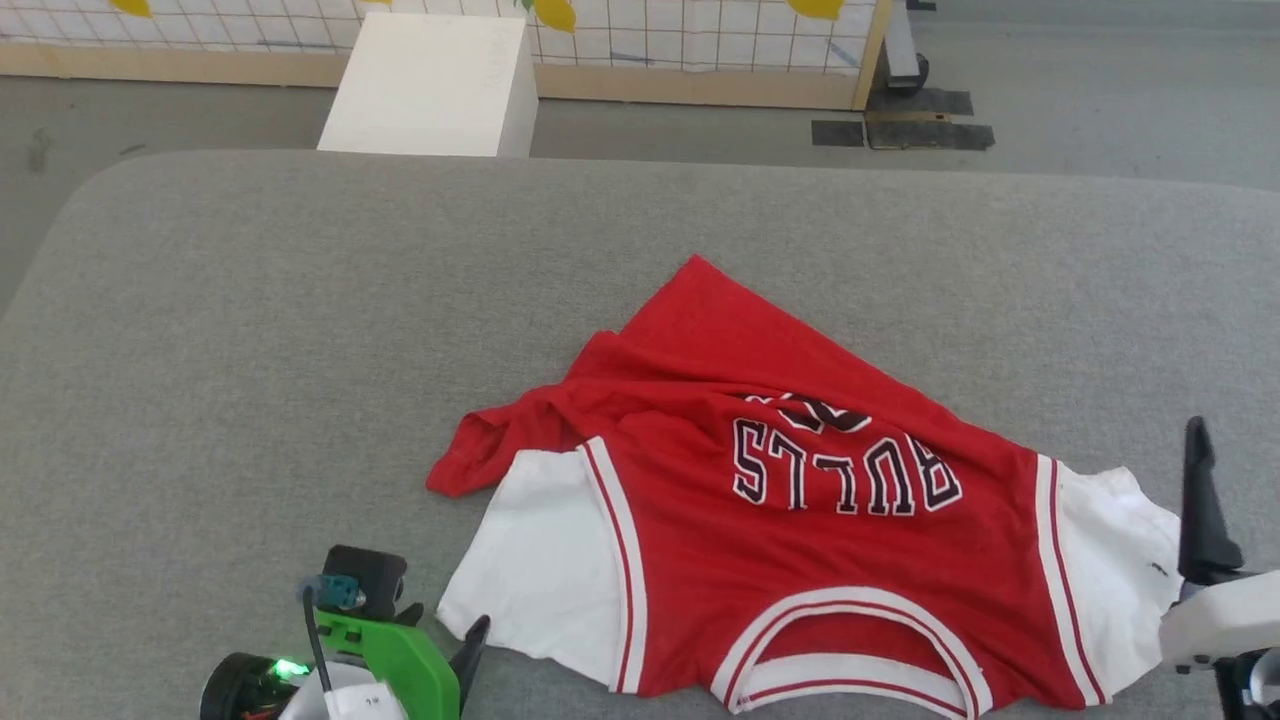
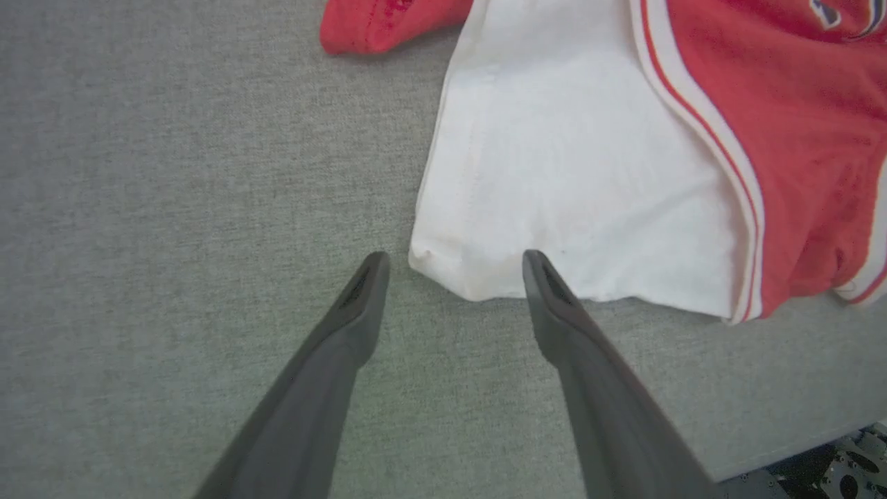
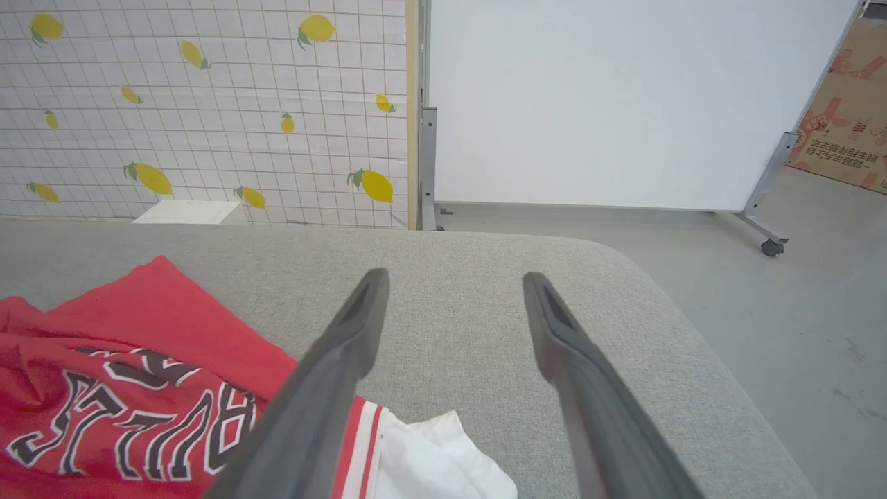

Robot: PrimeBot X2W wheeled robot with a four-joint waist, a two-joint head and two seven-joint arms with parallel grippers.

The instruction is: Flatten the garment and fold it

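The garment (image 1: 800, 540), a red jersey with white sleeves, lies on the grey padded table (image 1: 300, 300) with its striped collar (image 1: 850, 650) toward me. Its far half is rumpled and folded over; the black lettering reads upside down and the number is mostly hidden in a crease. My left gripper (image 2: 454, 267) is open just above the table, its fingertips on either side of the corner of the white sleeve (image 2: 575, 173). It appears low and left in the head view (image 1: 468, 640). My right gripper (image 3: 455, 283) is open, raised beside the other white sleeve (image 3: 429, 464), at the head view's right edge (image 1: 1198, 470).
A white box (image 1: 430, 85) stands on the floor beyond the table's far edge, in front of a lemon-patterned panel (image 3: 208, 104). A whiteboard on wheels (image 3: 624, 97) and a cardboard box (image 3: 845, 138) stand further right. The table's rounded far right corner (image 3: 693, 333) is well beyond my right gripper.
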